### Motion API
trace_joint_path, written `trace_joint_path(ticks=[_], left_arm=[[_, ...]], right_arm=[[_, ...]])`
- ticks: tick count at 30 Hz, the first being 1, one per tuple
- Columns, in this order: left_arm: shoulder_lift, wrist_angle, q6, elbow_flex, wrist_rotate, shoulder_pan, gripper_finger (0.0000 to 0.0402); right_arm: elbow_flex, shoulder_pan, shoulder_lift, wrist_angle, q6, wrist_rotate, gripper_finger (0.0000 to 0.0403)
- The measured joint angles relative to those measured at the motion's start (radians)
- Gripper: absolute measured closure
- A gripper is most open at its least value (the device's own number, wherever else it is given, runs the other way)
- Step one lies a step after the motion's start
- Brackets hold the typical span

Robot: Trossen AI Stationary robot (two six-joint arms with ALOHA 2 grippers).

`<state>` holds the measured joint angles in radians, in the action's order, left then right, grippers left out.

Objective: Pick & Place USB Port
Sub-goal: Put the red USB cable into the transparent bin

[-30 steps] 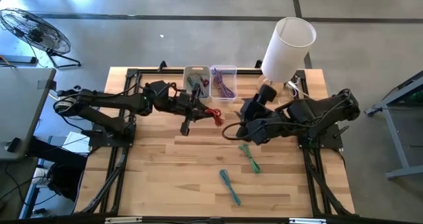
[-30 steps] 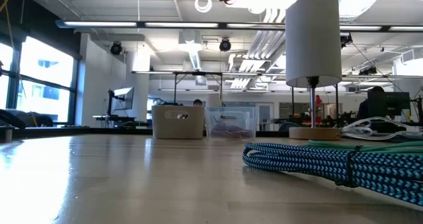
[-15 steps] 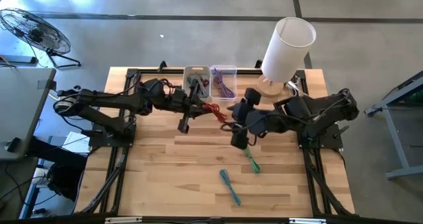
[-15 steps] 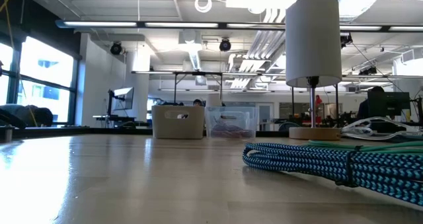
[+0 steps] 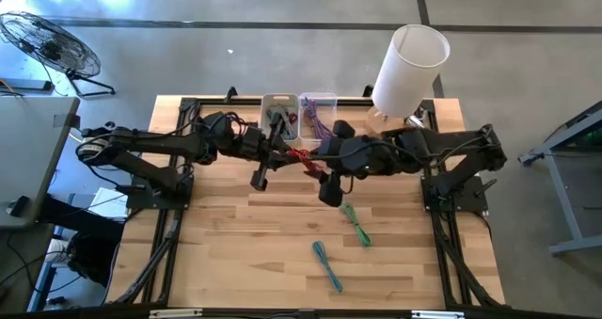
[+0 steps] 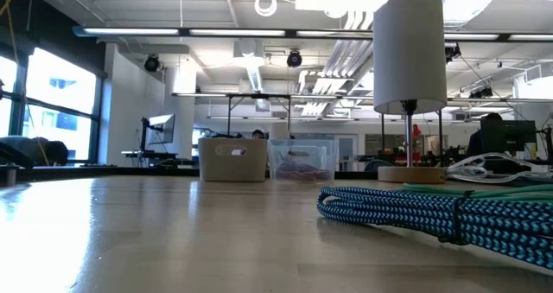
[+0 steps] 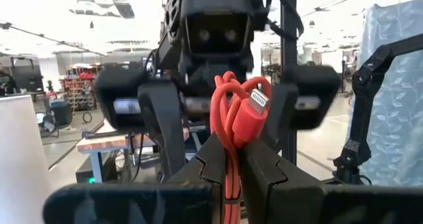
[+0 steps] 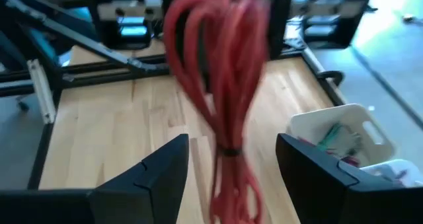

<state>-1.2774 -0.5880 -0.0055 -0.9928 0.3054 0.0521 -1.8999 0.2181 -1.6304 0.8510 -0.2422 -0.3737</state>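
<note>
I am working above a wooden table [image 5: 235, 253] with both arms meeting over its middle rear area.

A white lamp [image 5: 408, 67] is standing at the table's rear right corner; in the low view its shade [image 6: 409, 53] is rising on a thin stem.

Two bins are sitting side by side at the rear edge: a white bin [image 5: 279, 115] holding mixed cables, and a clear bin [image 5: 319, 117] holding a purple cable.

My left gripper [image 5: 290, 153] is reaching in from the left, in front of the bins. Its fingers [image 7: 213, 163] are pressing together on a bundled red cable [image 7: 232, 121], which is hanging clear of the table between my two grippers, just in front of the bins. A light-coloured plug [image 7: 256, 102] is showing at the top of the bundle in the left wrist view.

My right gripper [image 5: 315, 162] is facing the left one from the right. Its fingers [image 8: 149, 176] are standing wide apart, with the red bundle between them in the right wrist view; I cannot tell whether either finger is touching the cable.

A green cable [image 5: 356, 224] is lying on the table in front of my right gripper. A blue cable [image 5: 326, 264] is lying nearer the front edge, well apart from both grippers.
</note>
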Motion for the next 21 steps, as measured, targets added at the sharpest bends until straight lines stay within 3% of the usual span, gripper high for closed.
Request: trace_joint_path(ticks=[4,7,14,21], left_arm=[[0.000,-0.008,0.000,0.000,0.005,0.000,0.0384],[0.000,-0.009,0.000,0.000,0.019,0.000,0.0384],[0.000,-0.009,0.000,0.000,0.031,0.000,0.0384],[0.000,-0.007,0.001,0.000,0.048,0.000,0.0385]], right_arm=[[0.000,-0.016,-0.030,-0.003,0.023,0.049,0.0190],[0.000,-0.018,-0.049,-0.002,0.045,0.051,0.0220],[0.000,-0.015,-0.055,-0.003,0.101,0.047,0.0373],[0.000,-0.010,-0.053,0.014,0.116,0.028,0.0385]])
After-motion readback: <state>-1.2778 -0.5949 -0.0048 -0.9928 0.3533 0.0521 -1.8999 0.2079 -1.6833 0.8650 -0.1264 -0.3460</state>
